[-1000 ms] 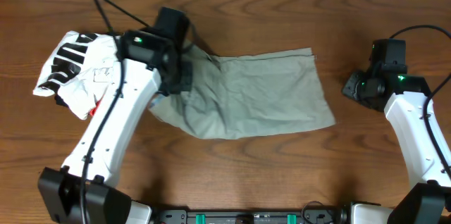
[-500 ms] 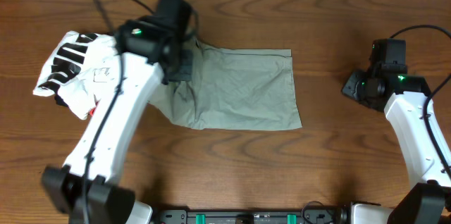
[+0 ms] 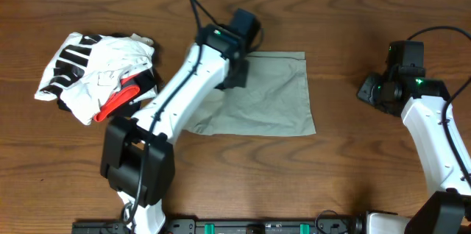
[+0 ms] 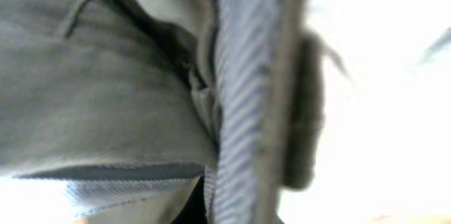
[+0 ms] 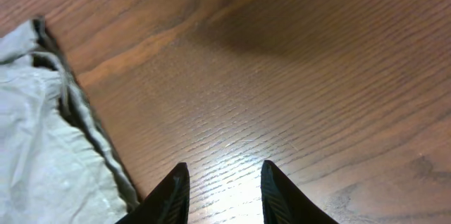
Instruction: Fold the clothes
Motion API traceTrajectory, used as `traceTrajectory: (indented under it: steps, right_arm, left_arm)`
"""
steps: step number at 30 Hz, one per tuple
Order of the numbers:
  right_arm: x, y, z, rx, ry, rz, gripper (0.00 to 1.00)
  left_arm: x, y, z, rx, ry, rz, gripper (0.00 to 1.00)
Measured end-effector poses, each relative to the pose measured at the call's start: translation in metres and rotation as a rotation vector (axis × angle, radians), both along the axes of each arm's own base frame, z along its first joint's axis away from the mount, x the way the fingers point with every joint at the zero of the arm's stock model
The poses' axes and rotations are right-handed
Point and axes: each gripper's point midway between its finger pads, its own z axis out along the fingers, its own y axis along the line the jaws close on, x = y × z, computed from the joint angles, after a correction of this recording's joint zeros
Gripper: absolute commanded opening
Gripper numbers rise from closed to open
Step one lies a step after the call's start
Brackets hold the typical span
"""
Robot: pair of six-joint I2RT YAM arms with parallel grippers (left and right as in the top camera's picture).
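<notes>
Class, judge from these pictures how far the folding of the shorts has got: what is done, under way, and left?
Done: the shorts lie as a rough rectangle, apparently doubled over once. In hand: the left gripper is shut on their left end, carrying it to the right. Left: the near edge by that arm looks uneven, so a further fold likely remains. The right gripper hangs open beside them.
</notes>
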Motion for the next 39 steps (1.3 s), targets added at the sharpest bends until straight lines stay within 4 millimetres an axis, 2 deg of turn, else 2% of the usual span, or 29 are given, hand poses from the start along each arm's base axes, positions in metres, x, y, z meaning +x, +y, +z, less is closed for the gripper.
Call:
traceTrajectory:
  steps: [3,7,11,16,20,22,25,28,31,33,39]
  right_arm:
    - [0.0,0.0,0.0,0.0,0.0,0.0,0.32]
    - [0.0,0.0,0.0,0.0,0.0,0.0,0.32]
    - [0.0,0.0,0.0,0.0,0.0,0.0,0.32]
    - [0.001,0.003,-0.001,0.016,0.0,0.008,0.2]
    - [0.014,0.02,-0.005,0.088,-0.032,0.095,0.13]
    - [0.018,0.032,-0.016,0.134,-0.021,0.147,0.1]
    - [0.021,0.049,-0.043,0.192,0.034,0.207,0.08]
    - [0.023,0.062,-0.075,0.263,0.086,0.262,0.08]
    - [0.021,0.072,-0.095,0.321,0.115,0.306,0.09]
    - [0.02,0.077,-0.103,0.348,0.127,0.325,0.09]
    - [0.021,0.079,-0.104,0.357,0.12,0.347,0.09]
  left_arm:
    - [0.001,-0.024,0.003,-0.063,-0.032,0.022,0.06]
    - [-0.004,-0.043,0.005,-0.108,-0.045,0.051,0.06]
    - [-0.01,-0.053,0.005,-0.121,-0.045,0.056,0.06]
    - [-0.017,-0.063,0.005,-0.129,-0.037,0.04,0.06]
    - [-0.018,-0.063,0.004,-0.129,-0.033,0.038,0.06]
    - [-0.018,-0.063,0.004,-0.129,-0.034,0.037,0.06]
    - [-0.018,-0.063,0.004,-0.127,-0.034,0.03,0.06]
    - [-0.018,-0.063,0.004,-0.124,-0.035,0.02,0.06]
    - [-0.018,-0.063,0.004,-0.122,-0.035,0.015,0.06]
    - [-0.018,-0.063,0.004,-0.121,-0.035,0.011,0.06]
    - [-0.018,-0.063,0.004,-0.119,-0.036,0.001,0.06]
